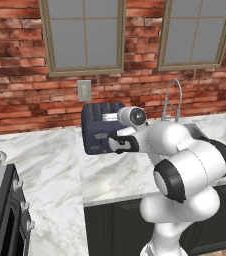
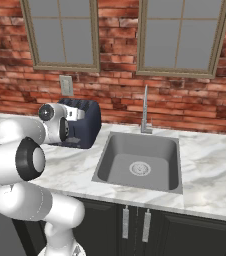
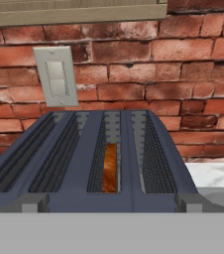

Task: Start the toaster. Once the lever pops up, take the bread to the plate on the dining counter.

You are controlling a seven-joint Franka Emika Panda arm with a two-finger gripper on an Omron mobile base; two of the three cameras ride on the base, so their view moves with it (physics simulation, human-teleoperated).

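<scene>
The dark navy toaster (image 1: 97, 127) stands on the marble worktop against the brick wall, also seen from the right (image 2: 87, 129). From the hand its four slots (image 3: 84, 183) run away toward the wall. The bread (image 3: 110, 173), a brown slice, sits low in the third slot from the left. My gripper (image 1: 116, 143) hovers just in front of the toaster's front face at about its top height, open, with nothing between its fingers. The plate and the dining counter are out of view.
A steel sink (image 2: 137, 162) with a tall faucet (image 2: 145, 112) lies right of the toaster. A light switch (image 3: 57, 77) sits on the brick wall behind it. A stove (image 1: 2, 210) stands at the left end of the worktop.
</scene>
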